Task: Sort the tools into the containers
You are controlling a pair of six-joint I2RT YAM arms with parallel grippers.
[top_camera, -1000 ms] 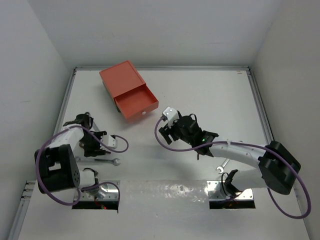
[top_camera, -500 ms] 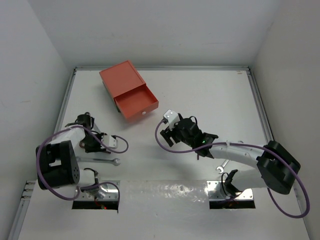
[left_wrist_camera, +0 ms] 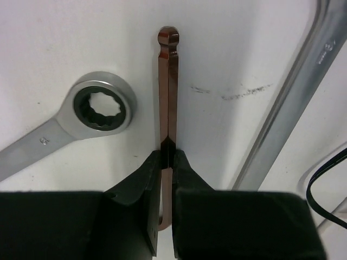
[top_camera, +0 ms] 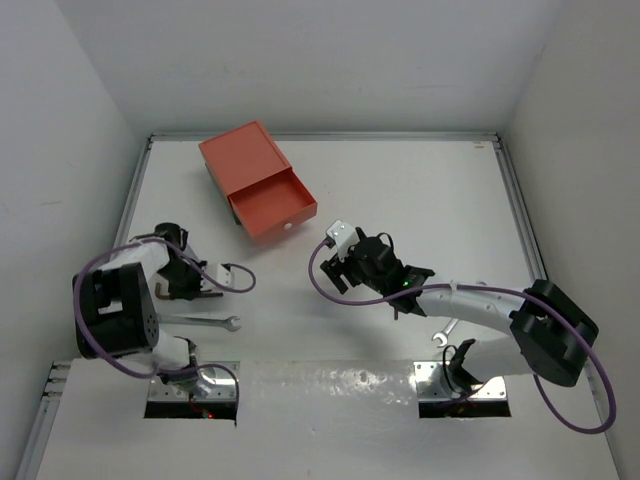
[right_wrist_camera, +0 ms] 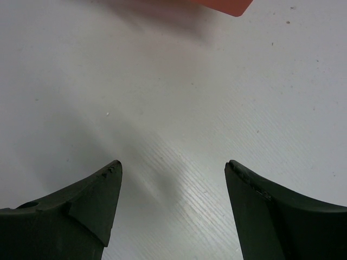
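A white table [top_camera: 420, 190] lies under me, boxed in by pale grey walls [top_camera: 320, 60]. My left gripper [left_wrist_camera: 168, 158] is clenched on the thin dark hex key [left_wrist_camera: 168, 81], whose ball tip points away, just beside the ring end of a silver wrench [left_wrist_camera: 65, 130]. My right gripper [right_wrist_camera: 172, 172] hangs spread wide and holds nothing, above bare table near the pulled-out orange-red drawer [top_camera: 272, 206].

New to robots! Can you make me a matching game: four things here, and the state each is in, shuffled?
Things:
1. hex key
2. orange drawer
3. right fingers
4. ring wrench

States:
A. pulled open
B. lying loose
C. spread apart, empty
D. pinched in the left fingers

Pairs: 1-D, 2-A, 3-C, 4-B
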